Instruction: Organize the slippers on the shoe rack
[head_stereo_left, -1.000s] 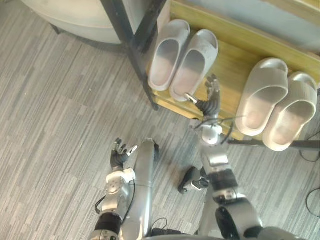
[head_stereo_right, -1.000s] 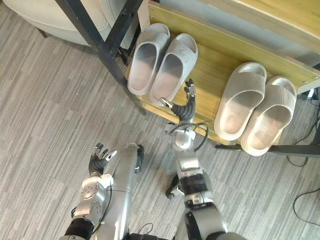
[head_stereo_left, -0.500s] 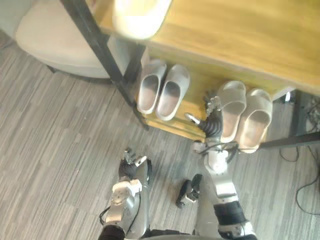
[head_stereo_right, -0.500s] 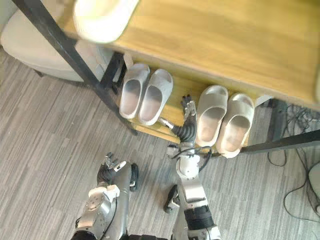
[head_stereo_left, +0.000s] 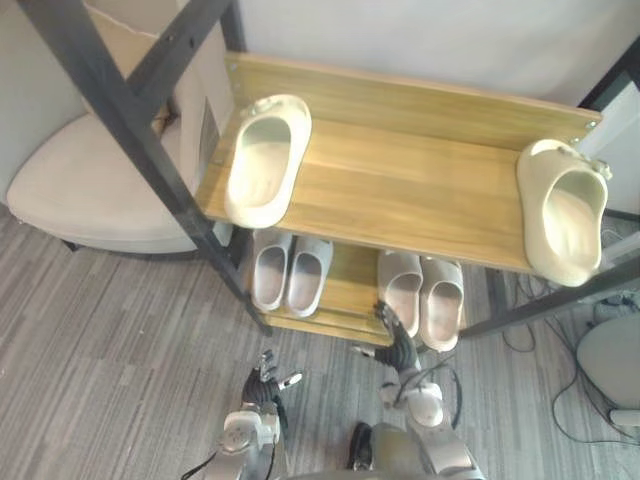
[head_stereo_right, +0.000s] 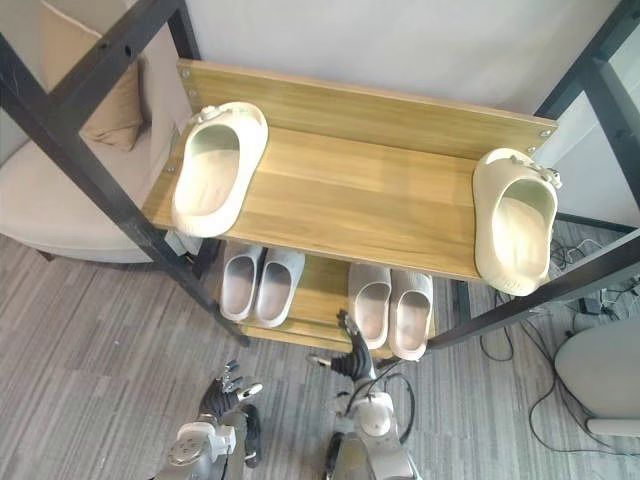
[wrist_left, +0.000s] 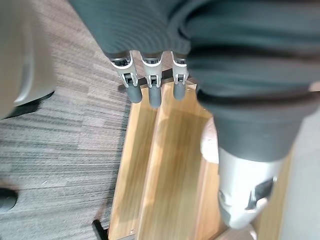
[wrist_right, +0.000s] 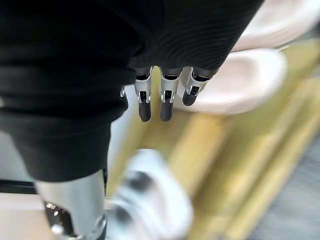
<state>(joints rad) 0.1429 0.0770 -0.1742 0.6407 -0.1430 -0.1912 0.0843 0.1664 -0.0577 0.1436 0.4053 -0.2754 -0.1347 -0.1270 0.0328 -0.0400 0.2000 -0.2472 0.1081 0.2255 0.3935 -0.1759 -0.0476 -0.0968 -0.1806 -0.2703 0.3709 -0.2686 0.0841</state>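
Note:
The wooden shoe rack (head_stereo_left: 400, 190) has a cream clog (head_stereo_left: 266, 160) at the left end of its top shelf and another cream clog (head_stereo_left: 565, 210) at the right end. On the lower shelf (head_stereo_left: 348, 285) stand two pairs of grey slippers side by side, a left pair (head_stereo_left: 290, 275) and a right pair (head_stereo_left: 425, 295). My right hand (head_stereo_left: 398, 345) is open at the lower shelf's front edge, just left of the right pair and holding nothing. My left hand (head_stereo_left: 268, 378) hangs open over the floor in front of the rack, also holding nothing.
A beige cushioned chair (head_stereo_left: 90, 190) stands left of the rack behind its black slanted post (head_stereo_left: 130, 120). A grey rounded seat (head_stereo_left: 610, 360) and loose cables (head_stereo_left: 520, 335) lie on the floor at the right. Grey plank flooring (head_stereo_left: 110, 350) stretches in front.
The whole picture has pulled back and upward, so the top shelf with its two cream clogs is now in sight. Both hands stay open; the right one remains by the lower shelf's edge.

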